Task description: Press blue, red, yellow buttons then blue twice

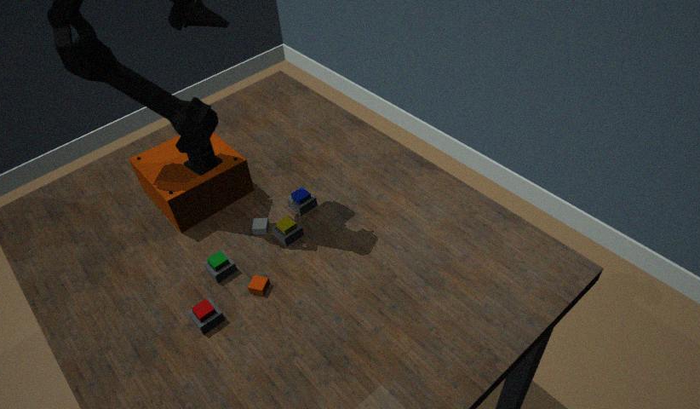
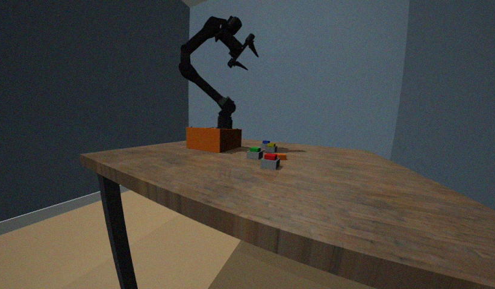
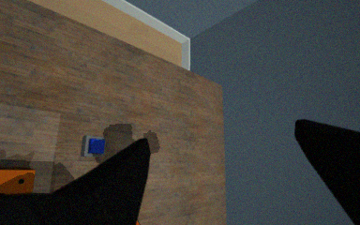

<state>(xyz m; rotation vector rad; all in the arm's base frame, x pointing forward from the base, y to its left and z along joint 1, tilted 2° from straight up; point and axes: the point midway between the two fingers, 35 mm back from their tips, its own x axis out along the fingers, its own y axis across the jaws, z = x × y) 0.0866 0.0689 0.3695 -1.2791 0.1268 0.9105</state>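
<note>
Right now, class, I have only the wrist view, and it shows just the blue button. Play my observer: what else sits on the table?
Observer: Three more: a yellow button, a green button and a red button.
Operator: Any blocks to avoid?
Observer: A grey block sits beside the yellow button; an orange block lies near the green button.
Operator: How high is the claw?
Observer: The claw hangs open, far above the table.

Wooden table (image 1: 444,284) carries my orange base box (image 1: 156,167); blue button (image 1: 300,194) at its 3 o'clock, yellow button (image 1: 286,224), grey block (image 1: 260,226), green button (image 1: 217,260), orange block (image 1: 258,284), red button (image 1: 203,308) at 6
</note>
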